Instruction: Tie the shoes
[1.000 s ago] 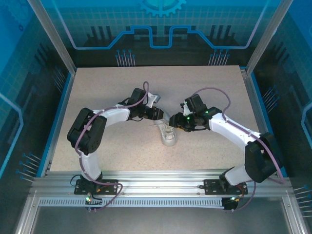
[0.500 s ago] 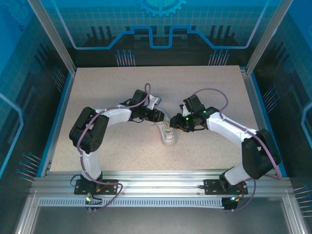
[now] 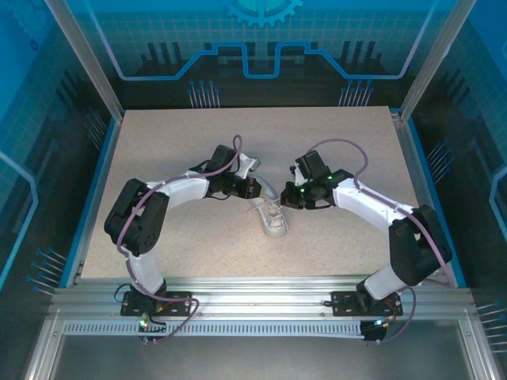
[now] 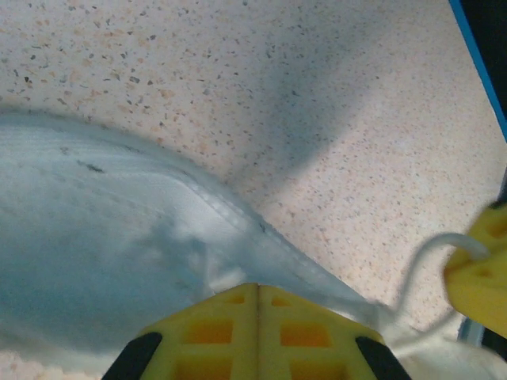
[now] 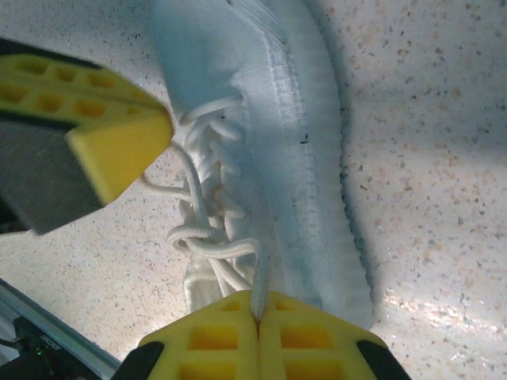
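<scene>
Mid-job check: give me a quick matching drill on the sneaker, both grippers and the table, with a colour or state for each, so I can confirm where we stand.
Things:
1. sneaker
2. right gripper
3. left gripper
4. table

States:
A. speckled beige
B. shut, with a white lace pinched between its fingers
C. white, lying on the table between the two grippers
D. shut, tip beside the sneaker, hold on anything unclear

Pairs: 1-C, 2-B, 3-D, 4-A
</scene>
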Robot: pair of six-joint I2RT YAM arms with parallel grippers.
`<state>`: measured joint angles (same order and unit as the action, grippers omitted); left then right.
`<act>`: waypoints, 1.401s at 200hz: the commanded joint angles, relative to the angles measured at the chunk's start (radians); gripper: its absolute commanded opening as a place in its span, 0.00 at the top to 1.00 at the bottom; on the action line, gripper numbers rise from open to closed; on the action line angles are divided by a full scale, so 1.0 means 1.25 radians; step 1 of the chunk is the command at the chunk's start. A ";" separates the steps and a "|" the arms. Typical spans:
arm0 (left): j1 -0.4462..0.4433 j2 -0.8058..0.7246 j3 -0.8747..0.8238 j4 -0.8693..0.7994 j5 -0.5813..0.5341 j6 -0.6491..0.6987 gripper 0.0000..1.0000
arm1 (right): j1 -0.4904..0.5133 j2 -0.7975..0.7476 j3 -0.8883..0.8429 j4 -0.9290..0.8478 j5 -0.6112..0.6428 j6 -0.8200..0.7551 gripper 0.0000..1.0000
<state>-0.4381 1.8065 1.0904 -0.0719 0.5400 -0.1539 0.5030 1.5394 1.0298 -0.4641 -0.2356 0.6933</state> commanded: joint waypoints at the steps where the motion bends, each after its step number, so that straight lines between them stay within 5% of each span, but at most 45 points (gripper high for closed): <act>1: 0.008 -0.056 -0.027 -0.019 0.018 0.018 1.00 | -0.012 0.027 0.036 -0.039 0.019 -0.061 1.00; 149: 0.011 -0.158 -0.187 0.010 -0.070 -0.031 1.00 | -0.075 0.162 0.159 -0.062 -0.054 -0.213 1.00; 280: 0.011 -0.185 -0.260 -0.031 -0.118 -0.035 1.00 | -0.139 0.203 0.064 -0.008 -0.086 -0.240 1.00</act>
<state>-0.4309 1.6054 0.7822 -0.0635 0.4202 -0.1856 0.3477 1.7737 1.1267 -0.4881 -0.3283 0.4160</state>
